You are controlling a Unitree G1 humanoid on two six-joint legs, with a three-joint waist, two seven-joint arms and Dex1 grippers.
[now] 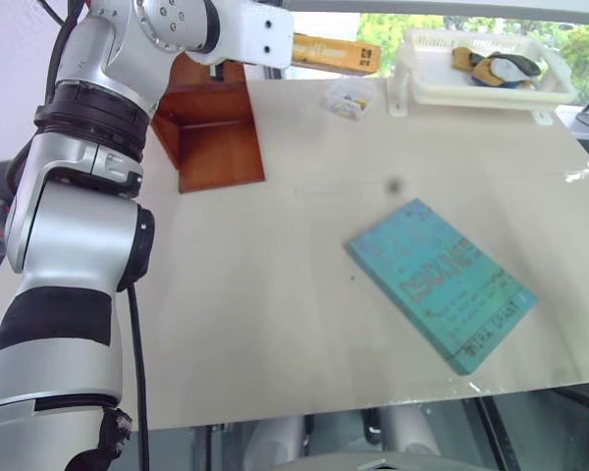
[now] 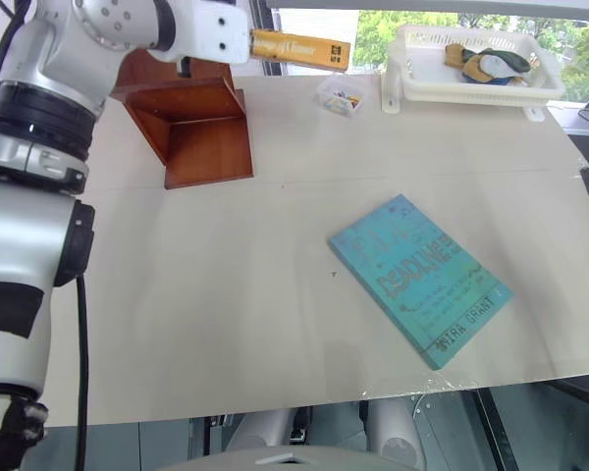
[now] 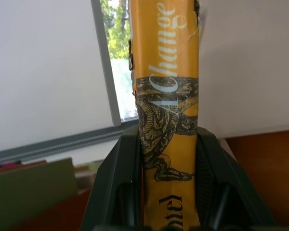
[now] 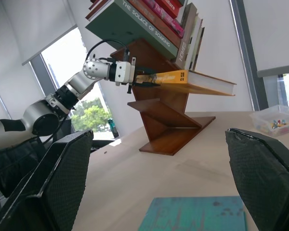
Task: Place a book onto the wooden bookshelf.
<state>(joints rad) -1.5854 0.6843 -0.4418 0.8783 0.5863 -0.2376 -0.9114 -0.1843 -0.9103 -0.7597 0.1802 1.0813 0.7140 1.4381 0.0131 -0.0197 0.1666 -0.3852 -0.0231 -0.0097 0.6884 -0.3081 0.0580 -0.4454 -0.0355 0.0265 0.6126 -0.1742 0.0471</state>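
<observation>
Bright daylight came through the windows (image 4: 82, 91), glare streaked the table (image 1: 275, 324) at its near edge, and the close spine looked soft.

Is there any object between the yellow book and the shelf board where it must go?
Nothing visible blocks it. The left hand holds the book level, just above a bare slanted board of the wooden bookshelf; other books sit higher up.

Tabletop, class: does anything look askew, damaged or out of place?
Nothing is spilled or damaged. The teal book lies flat but skewed to the table edge, a corner near the front rim. The yellow book is held level in the left gripper beside the wooden bookshelf, not shelved yet.
</observation>
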